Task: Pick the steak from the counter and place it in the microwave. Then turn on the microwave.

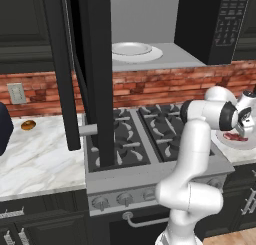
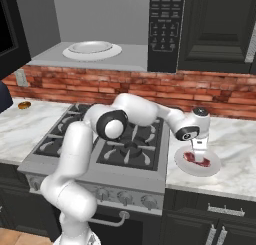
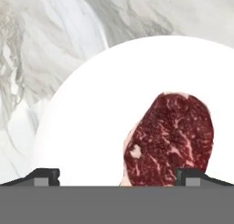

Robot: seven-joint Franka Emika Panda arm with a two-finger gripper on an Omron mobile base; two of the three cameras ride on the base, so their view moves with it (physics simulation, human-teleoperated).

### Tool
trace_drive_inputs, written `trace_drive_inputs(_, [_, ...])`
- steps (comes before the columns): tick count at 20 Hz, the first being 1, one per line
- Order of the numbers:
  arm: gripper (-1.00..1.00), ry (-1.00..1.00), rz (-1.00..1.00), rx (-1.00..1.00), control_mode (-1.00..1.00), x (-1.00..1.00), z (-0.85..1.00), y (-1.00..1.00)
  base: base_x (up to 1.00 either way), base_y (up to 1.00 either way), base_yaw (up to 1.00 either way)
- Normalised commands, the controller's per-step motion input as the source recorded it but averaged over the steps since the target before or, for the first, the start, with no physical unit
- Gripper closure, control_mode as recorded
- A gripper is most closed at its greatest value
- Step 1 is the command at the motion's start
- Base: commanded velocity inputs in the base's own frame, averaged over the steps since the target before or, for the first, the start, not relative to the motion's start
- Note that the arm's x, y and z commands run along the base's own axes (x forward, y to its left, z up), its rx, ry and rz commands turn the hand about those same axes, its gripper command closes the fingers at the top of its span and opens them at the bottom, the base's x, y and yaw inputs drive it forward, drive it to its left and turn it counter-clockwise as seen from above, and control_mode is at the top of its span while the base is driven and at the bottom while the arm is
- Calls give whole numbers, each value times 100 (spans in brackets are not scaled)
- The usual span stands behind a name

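The gripper (image 2: pixel 201 153) stood fully spread, holding nothing, directly above the steak (image 3: pixel 171 138) lying on a white plate (image 3: pixel 91 127) on the counter (image 2: pixel 235 144); it needed centring over the meat before descending.

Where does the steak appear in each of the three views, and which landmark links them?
Left base view: steak at the right edge, behind the arm.
Right base view: steak lower right, beside the stove.
Hand view: steak lower right.
Shared landmark: the white plate under it.
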Motion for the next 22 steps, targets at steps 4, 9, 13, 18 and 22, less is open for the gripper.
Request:
trace_drive_inputs(4, [-100,0,-2,0,-100,4,-11,-12,0,0,0])
trace_drive_inputs(9, [-100,0,-2,0,-100,0,-7,-7,0,0,0])
trace_drive_inputs(13, [-100,1,-3,0,-100,0,-7,-3,0,0,0])
trace_drive_inputs(18, [-100,4,-5,0,-100,0,-5,0,0,0,0])
trace_drive_inputs(22, [-100,5,-6,1,-100,0,0,0,0,0,0])
